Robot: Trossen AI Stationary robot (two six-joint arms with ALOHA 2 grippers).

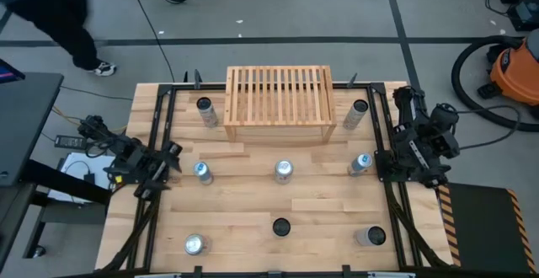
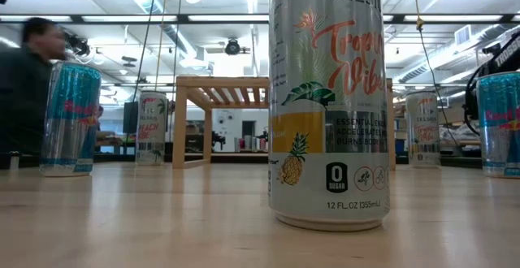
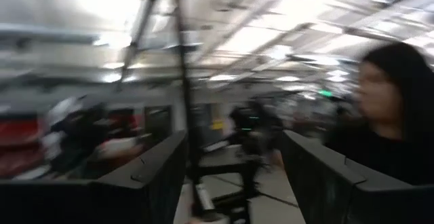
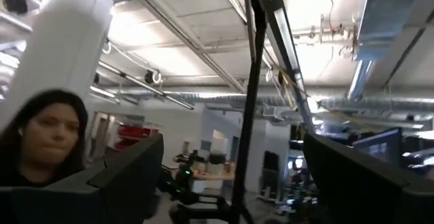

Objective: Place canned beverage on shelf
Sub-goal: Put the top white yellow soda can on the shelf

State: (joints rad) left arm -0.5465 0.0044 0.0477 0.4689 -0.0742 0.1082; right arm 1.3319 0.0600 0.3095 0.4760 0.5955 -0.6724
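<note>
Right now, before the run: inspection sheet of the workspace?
Surface: wood table, dry.
Job's things: shelf at the far edge, top bare; eight cans upright on the table, none on the shelf.
Clutter: nothing seen.
Grippers: left gripper part open, holding nothing, at the left edge; right gripper open, holding nothing, at the right edge.
Cables: floor cables left of the table; hose by the orange vacuum.
Surroundings: person walking past the far-left corner.

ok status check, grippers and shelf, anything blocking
Left gripper part open, empty, at table's left edge. Right gripper open, empty, at right edge. Shelf top bare, cans all on the table. Nothing blocking.
</note>
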